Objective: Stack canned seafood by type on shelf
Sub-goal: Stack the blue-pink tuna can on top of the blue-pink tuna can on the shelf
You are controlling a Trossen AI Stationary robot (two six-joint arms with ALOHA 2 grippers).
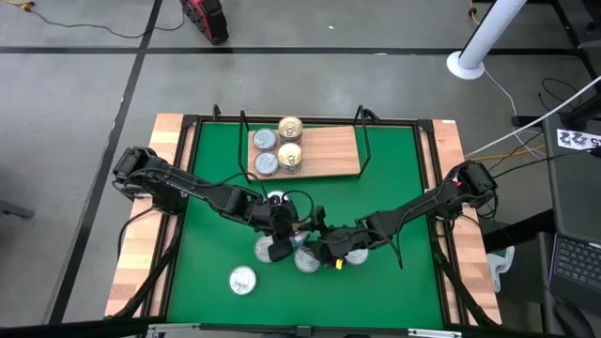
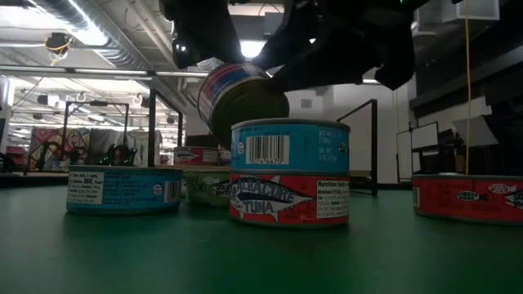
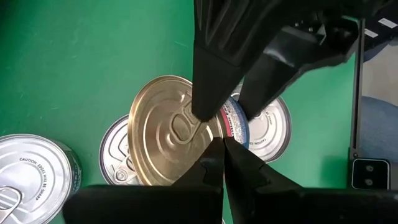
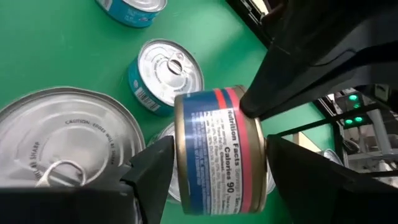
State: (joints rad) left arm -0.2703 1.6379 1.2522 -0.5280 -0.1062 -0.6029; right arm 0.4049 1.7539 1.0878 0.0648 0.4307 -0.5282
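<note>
Holding one tin, right claw, four tins on shelf

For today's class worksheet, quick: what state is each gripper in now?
Right gripper: shut on the round gold-lidded tin with blue-red label.
Left gripper: at that tin, shut.

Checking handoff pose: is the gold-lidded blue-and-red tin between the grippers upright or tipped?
Tipped on edge. The gold-lidded blue-and-red tin hangs off the mat, label sideways, between right gripper and left gripper.
</note>
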